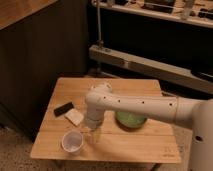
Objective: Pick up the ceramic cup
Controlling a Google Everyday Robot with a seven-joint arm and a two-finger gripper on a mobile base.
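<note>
**The cup could get bumped off the edge**

The wooden tabletop (145, 142) carried everything. The big white arm (145, 106) reached across it from the right and bent down near the front left part. The green bowl (131, 120) sat just behind the arm, partly hidden by it. The ceramic cup (71, 141) stood upright near the front left edge of the tabletop, open side up. A pale flat block (75, 117) and a small black thing (62, 108) lay a little behind the cup.

The tool (92, 129) hung low over the wood, just to the right of the cup and not touching it. I could not tell if it was wide or narrow.

The tool was beside the cup, not over it. If it went straight down, it would likely hit bare wood. If it slid sideways too fast, it could push the cup toward the near edge, and the cup might fall and break. The cup looked smooth and round, so a grab on the rim alone might slip. The arm could also nudge the bowl.
</note>
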